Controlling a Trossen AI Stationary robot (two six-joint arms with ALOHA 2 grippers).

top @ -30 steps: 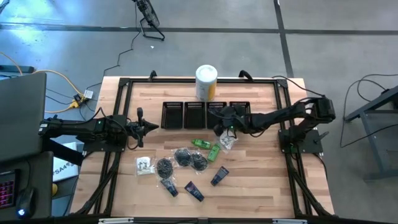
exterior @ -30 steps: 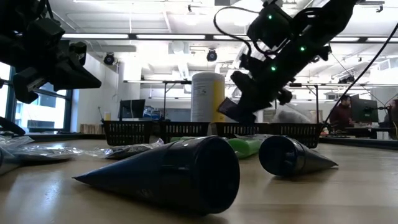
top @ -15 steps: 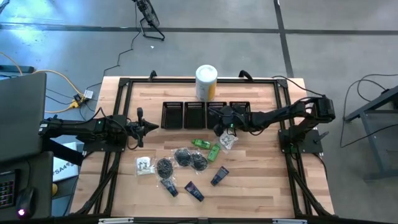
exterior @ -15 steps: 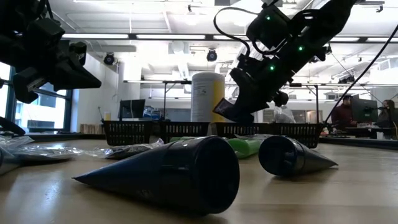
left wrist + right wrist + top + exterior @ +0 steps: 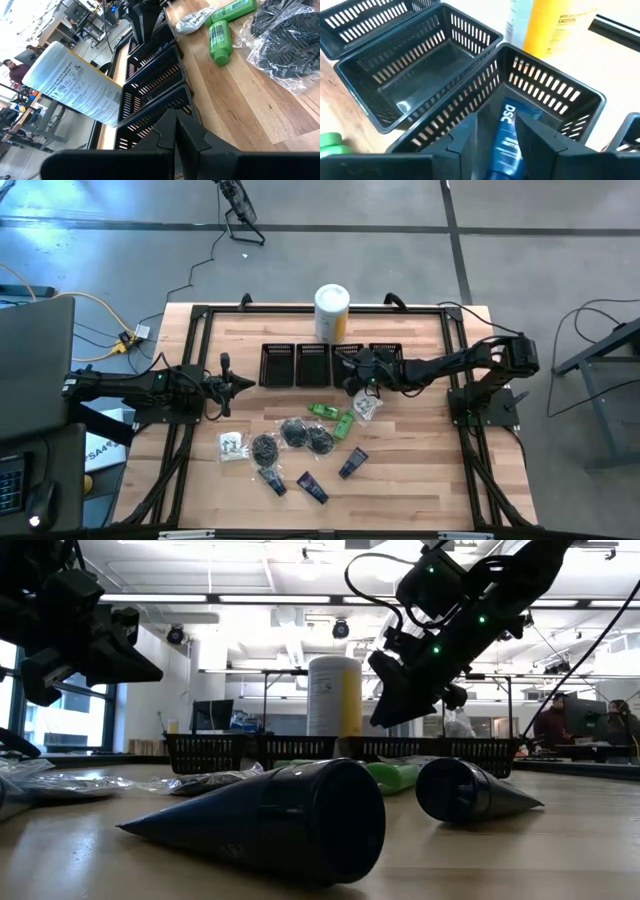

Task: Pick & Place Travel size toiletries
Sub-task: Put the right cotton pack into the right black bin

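Blue tube (image 5: 507,140), black mesh bins (image 5: 430,55), green bottles (image 5: 223,26), white-and-yellow canister (image 5: 334,697)

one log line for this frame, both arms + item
right gripper: over third mesh bin, fingers open, blue tube released | left gripper: shut, idle at table left

I observed four bins (image 5: 330,364) in a row before the canister (image 5: 332,310); a tube (image 5: 507,140) lay in the third bin (image 5: 545,100), remaining toiletries (image 5: 300,442) on the tabletop (image 5: 420,470) nearer me.

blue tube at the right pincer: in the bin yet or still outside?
In. In the right wrist view the blue tube sits below the right pincer fingers, down inside the black mesh bin walls.
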